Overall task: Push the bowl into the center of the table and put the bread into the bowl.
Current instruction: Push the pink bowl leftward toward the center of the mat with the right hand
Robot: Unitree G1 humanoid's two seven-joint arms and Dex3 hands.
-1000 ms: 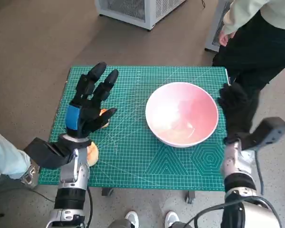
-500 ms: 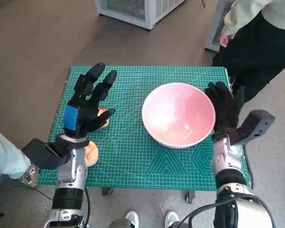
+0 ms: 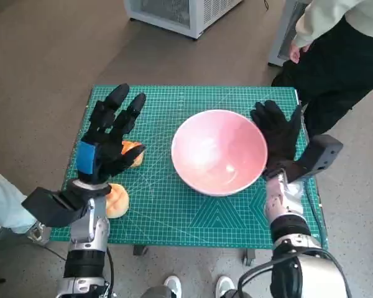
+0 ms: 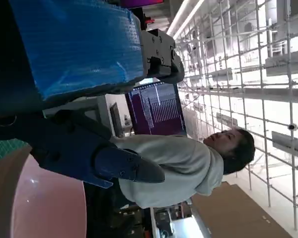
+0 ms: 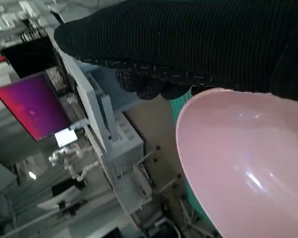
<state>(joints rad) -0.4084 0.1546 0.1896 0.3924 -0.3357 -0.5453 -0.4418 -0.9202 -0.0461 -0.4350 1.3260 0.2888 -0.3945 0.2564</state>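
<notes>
The pink bowl [image 3: 219, 151] sits right of the frame's centre in the head view, on the green cutting mat [image 3: 174, 211] that covers the table; its inside shows nothing in it; the right hand [image 3: 276, 131], in its black glove, stands flat against the bowl's right rim with fingers spread upward, gripping nothing; the right wrist view shows the glove [image 5: 198, 44] as a dark band just above the bowl's rim [image 5: 248, 163]. The bread [image 3: 116, 200], a pale round bun, lies at the lower left of the mat, well apart from the bowl; a smaller orange piece [image 3: 132, 152] shows just right of the left hand [image 3: 104, 144]; that hand hovers at the left of the frame, fingers apart and stretched up, holding nothing. A person [image 3: 336, 43] stands at the upper right, beside the table's far corner.
</notes>
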